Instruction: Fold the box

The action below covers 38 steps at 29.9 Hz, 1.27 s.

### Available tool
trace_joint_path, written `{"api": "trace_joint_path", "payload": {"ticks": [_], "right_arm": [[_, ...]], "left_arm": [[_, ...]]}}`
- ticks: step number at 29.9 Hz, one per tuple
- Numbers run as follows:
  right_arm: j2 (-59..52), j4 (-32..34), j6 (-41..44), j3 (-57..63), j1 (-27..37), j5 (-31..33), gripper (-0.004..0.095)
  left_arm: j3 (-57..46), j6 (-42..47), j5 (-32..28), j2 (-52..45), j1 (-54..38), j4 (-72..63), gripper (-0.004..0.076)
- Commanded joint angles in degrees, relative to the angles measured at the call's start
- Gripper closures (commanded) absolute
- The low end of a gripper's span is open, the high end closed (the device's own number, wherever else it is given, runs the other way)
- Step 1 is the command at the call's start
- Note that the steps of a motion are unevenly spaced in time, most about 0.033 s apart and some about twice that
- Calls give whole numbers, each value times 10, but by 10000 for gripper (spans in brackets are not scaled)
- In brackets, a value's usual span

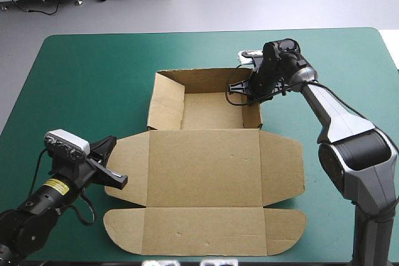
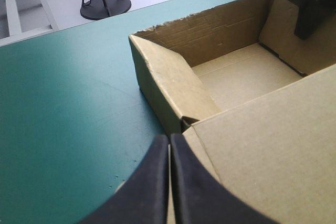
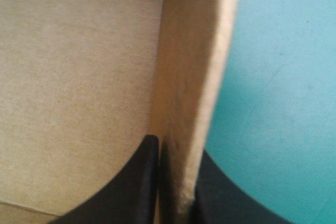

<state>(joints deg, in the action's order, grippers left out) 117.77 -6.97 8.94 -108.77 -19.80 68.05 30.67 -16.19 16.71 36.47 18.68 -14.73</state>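
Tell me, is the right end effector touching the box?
Touching. The right wrist view shows the box wall pinched between the fingers of the right end effector.

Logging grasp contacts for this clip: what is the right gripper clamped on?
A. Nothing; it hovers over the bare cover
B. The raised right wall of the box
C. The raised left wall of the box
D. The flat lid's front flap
B: in the right wrist view the right gripper straddles the box's right wall, one black finger on its inner side and the other on its outer side, next to the teal-green cover.
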Motion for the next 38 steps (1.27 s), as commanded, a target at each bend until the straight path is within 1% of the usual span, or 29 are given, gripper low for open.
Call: {"api": "trace_joint_path", "payload": {"ticks": [1, 4, 8, 11, 17, 23, 29, 35, 38], "right_arm": [[-35, 6, -16, -45, 3, 6, 914], [-35, 25, -19, -92, 3, 31, 914], [-35, 87, -22, -151, 15, 36, 914], [-35, 83, -22, -173, 48, 37, 914], [-44, 81, -22, -175, 143, 37, 914], [-58, 107, -41, -175, 244, 37, 914], [-60, 80, -42, -168, 354, 37, 914], [-59, 84, -44, -142, 445, 37, 913], [-59, 83, -44, -119, 473, 37, 914]], "left_arm": [[17, -1, -40, -1, 3, -8, 729], [17, -1, -37, -1, 3, -8, 729], [17, -1, -35, 0, 3, -8, 729], [17, -1, -30, 0, 3, -8, 729], [17, -1, -28, 0, 3, -8, 729], [17, -1, -28, 0, 3, -8, 729], [17, -1, -22, 0, 3, -8, 729], [17, -1, -17, 0, 3, -8, 729], [17, -1, -17, 0, 3, -8, 729]]}}
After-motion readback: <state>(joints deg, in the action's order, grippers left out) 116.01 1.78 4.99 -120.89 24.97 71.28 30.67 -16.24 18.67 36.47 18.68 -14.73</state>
